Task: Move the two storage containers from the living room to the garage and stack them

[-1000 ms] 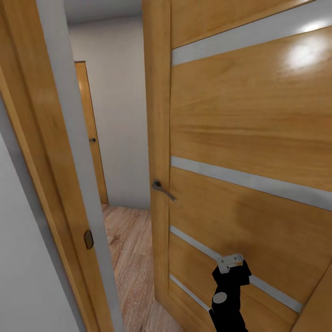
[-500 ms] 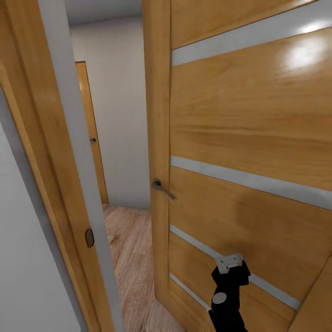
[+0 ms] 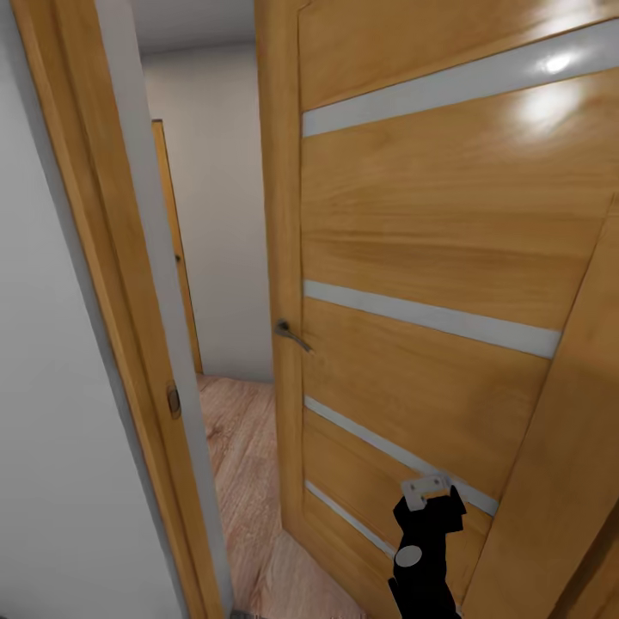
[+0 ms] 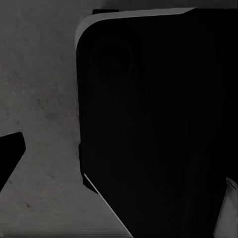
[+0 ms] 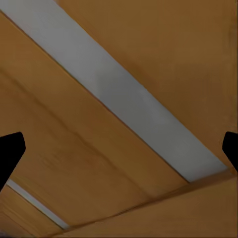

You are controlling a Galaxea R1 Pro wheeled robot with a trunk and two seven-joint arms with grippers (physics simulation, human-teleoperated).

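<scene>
In front of me stands a wooden door [image 3: 430,258] with pale horizontal strips, partly open, its metal lever handle [image 3: 292,335] at the edge facing the gap. My right gripper [image 3: 427,492] is raised close against the door's lower panels. From my right wrist, my two dark fingertips [image 5: 11,153] sit at opposite edges of the picture, spread wide and holding nothing, with a grey strip [image 5: 109,94] of the door between them. To my left is the door frame [image 3: 112,327] with its strike plate [image 3: 174,400], and through the gap I see light wood plank flooring [image 3: 241,464], a white wall and another wooden door [image 3: 172,241]. My left wrist camera shows dark speckled floor [image 4: 39,99] and a black body part [image 4: 158,119]; I cannot tell my left gripper's state. No storage container is before me.
</scene>
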